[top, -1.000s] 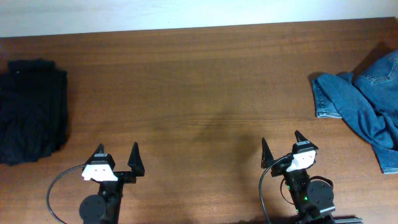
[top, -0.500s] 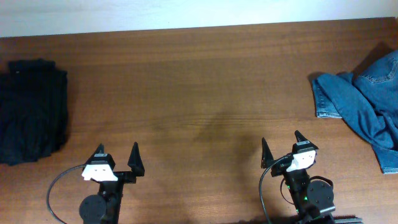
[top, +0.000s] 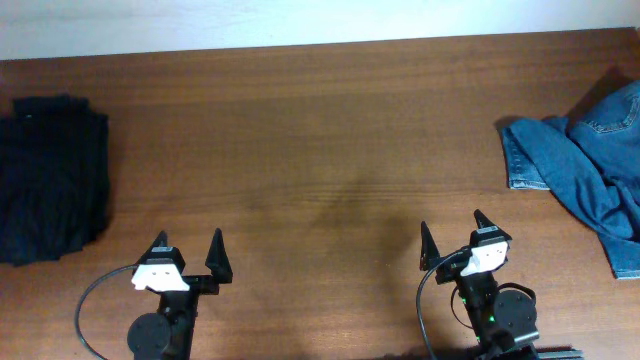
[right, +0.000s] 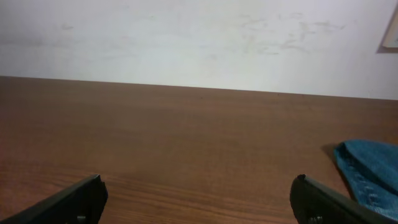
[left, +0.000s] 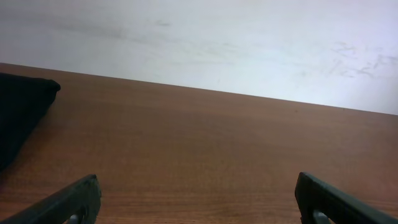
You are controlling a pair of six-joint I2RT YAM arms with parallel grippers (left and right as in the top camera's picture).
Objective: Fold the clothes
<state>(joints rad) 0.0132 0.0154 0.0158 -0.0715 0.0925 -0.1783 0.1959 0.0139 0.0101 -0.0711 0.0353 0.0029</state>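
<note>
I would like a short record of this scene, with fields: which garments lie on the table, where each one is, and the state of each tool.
surface: brown wooden table
black garment: compact dark pile at the table's left side, untouched
blue denim garment: crumpled at the right side, partly out of the overhead view
left tool: open, empty, near the front edge, apart from the black garment
right tool: open, empty, near the front edge, apart from the denim
folding: not yet begun on the denim
</note>
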